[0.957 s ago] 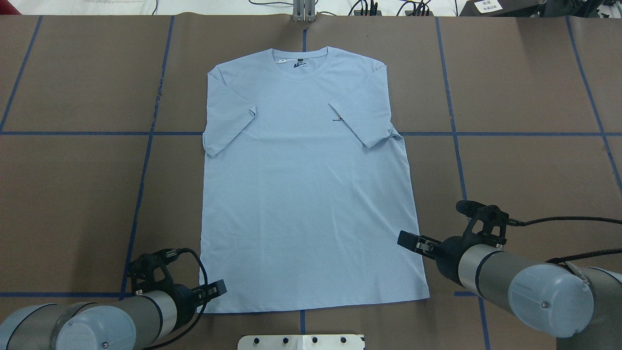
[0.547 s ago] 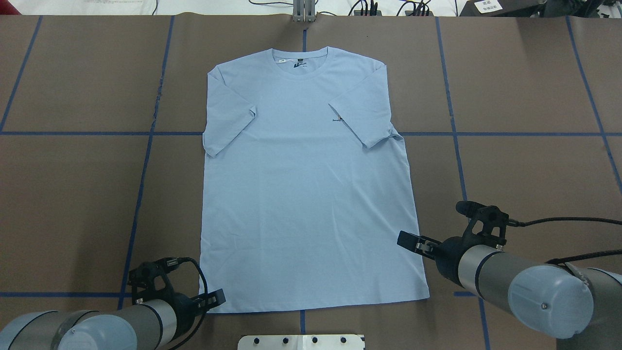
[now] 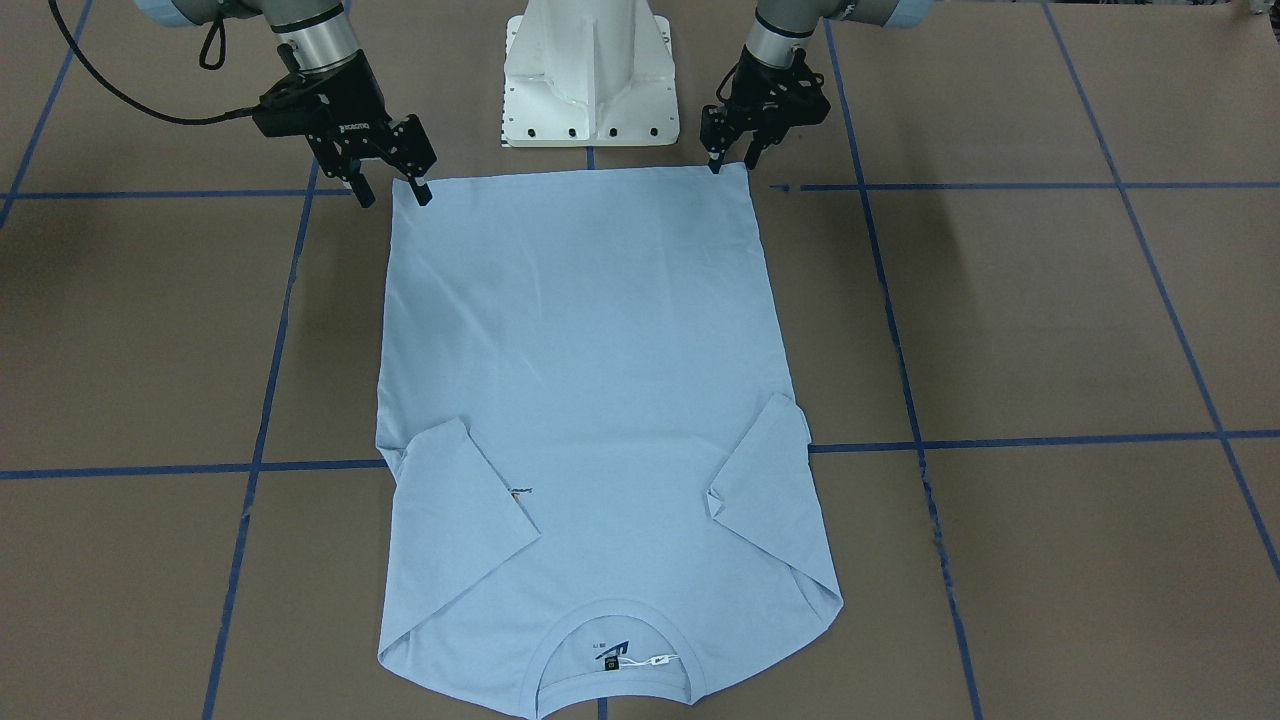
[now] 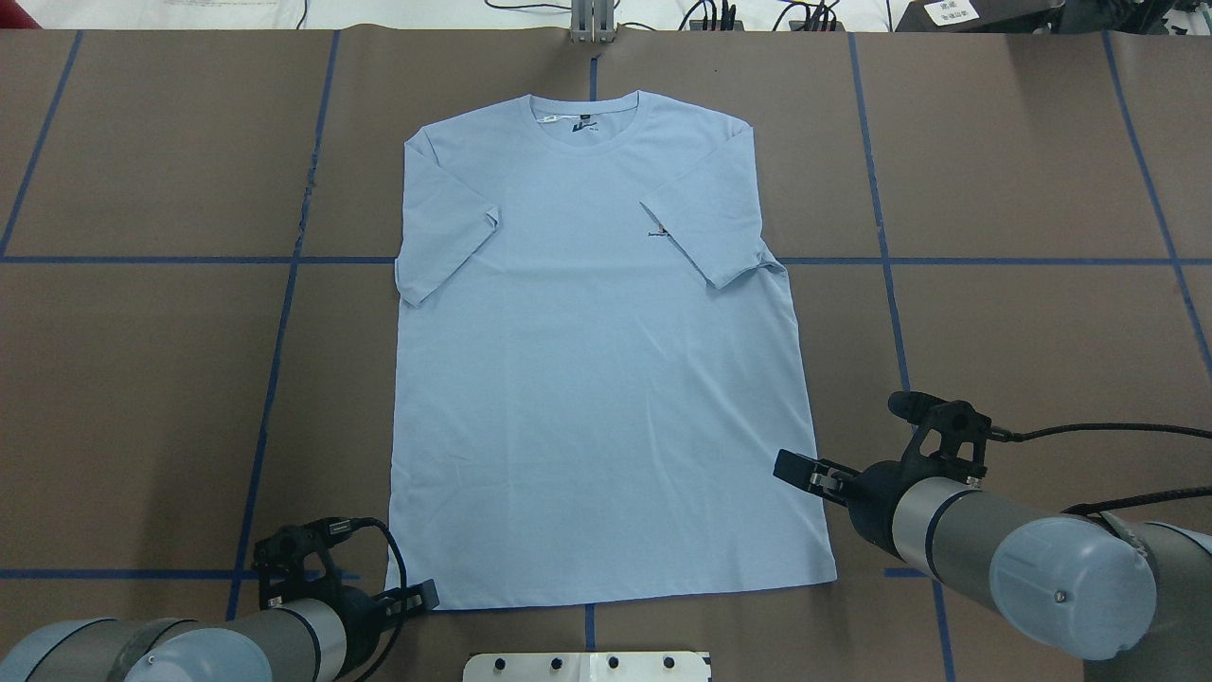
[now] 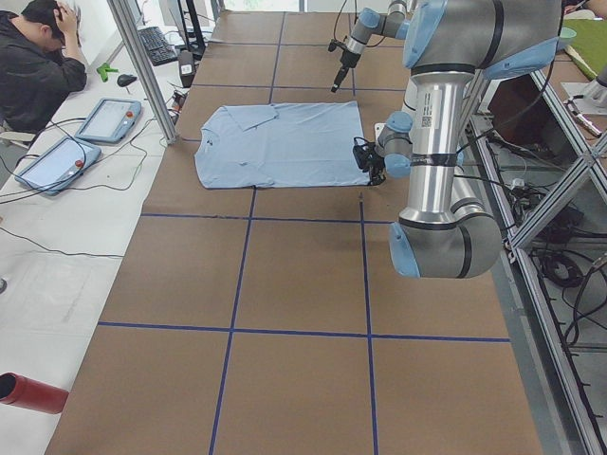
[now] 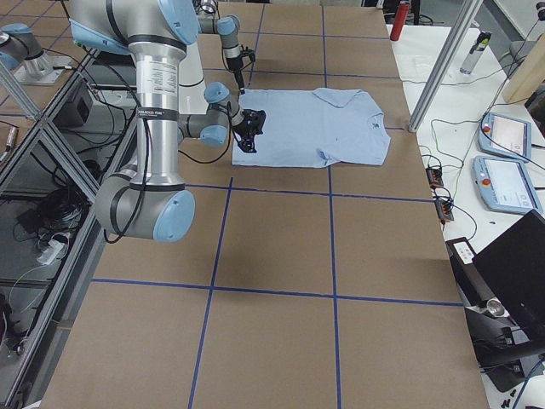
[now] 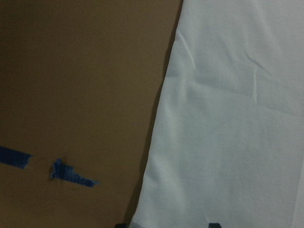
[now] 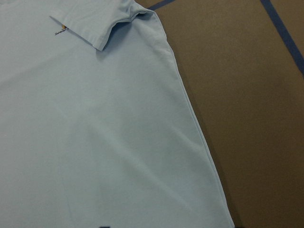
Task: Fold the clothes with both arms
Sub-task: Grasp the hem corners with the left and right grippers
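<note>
The light blue T-shirt (image 4: 597,379) lies flat and face up on the brown table, collar at the far edge, both short sleeves folded in over the chest. One sleeve half covers the small chest print (image 4: 656,232). My left gripper (image 4: 421,599) is open, low at the near left hem corner. In the left wrist view the shirt (image 7: 228,118) edge runs between its fingertips. My right gripper (image 4: 795,469) is open and hovers above the shirt's right side edge (image 8: 190,118), short of the hem. In the front view the left gripper (image 3: 733,162) and right gripper (image 3: 395,195) stand at the two hem corners.
Blue tape lines (image 4: 275,379) grid the table. The white pedestal base (image 3: 590,70) stands just behind the hem. Cables and a metal post (image 4: 592,24) line the far edge. A person (image 5: 38,57) sits at a side table with tablets (image 5: 109,118).
My left gripper has drawn back toward the robot and settled at the near left hem corner. The right arm and the shirt have not moved.
</note>
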Controlling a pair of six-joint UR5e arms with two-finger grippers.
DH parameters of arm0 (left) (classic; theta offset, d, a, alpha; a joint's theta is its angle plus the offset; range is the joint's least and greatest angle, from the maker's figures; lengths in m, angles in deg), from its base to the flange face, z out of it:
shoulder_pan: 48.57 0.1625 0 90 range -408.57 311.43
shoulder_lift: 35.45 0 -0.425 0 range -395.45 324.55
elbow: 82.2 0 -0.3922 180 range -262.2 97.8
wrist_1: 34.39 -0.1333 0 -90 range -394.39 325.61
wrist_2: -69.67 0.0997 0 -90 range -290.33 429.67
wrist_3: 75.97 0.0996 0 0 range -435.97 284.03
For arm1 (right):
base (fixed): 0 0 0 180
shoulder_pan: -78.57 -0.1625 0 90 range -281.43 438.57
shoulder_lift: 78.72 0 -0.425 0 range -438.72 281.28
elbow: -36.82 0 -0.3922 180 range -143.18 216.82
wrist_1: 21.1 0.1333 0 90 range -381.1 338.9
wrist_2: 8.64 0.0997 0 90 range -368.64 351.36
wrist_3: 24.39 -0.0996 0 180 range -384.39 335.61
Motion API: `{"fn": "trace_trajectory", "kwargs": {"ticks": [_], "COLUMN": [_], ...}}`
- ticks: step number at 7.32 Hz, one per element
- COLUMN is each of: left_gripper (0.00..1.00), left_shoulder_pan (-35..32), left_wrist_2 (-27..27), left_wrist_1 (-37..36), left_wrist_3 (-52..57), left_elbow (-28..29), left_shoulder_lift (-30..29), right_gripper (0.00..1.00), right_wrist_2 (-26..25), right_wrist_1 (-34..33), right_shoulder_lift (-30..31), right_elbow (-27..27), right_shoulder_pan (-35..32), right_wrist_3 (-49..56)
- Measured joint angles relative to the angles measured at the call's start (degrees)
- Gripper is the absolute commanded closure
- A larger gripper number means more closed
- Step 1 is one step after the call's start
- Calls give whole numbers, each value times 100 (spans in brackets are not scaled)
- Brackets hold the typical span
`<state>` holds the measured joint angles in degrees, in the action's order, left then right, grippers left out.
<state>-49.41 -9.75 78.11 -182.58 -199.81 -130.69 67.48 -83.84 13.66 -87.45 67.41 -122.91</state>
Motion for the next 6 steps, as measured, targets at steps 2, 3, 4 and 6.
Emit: {"fn": "trace_trajectory", "kwargs": {"ticks": [2,3,4,6], "left_gripper": [80,100,100,100], "left_shoulder_pan": [13,15,16,17], "left_wrist_2": [-3,-3,-3,-3], "left_wrist_1": [-7,-6,-5,-2], "left_wrist_3": [-8,-11,-11,-10], "left_elbow": [4,7,7,-3], "left_shoulder_lift": [-4,-8,-13,-25], "right_gripper": [9,8,8,24], "right_wrist_2": [0,0,-9,-54], "right_wrist_1": [6,7,7,7], "right_shoulder_lift": [-1,-4,-5,-15], "right_elbow": [3,5,7,17], "right_shoulder_pan": [0,0,3,41], "right_wrist_3": [0,0,0,-28]}}
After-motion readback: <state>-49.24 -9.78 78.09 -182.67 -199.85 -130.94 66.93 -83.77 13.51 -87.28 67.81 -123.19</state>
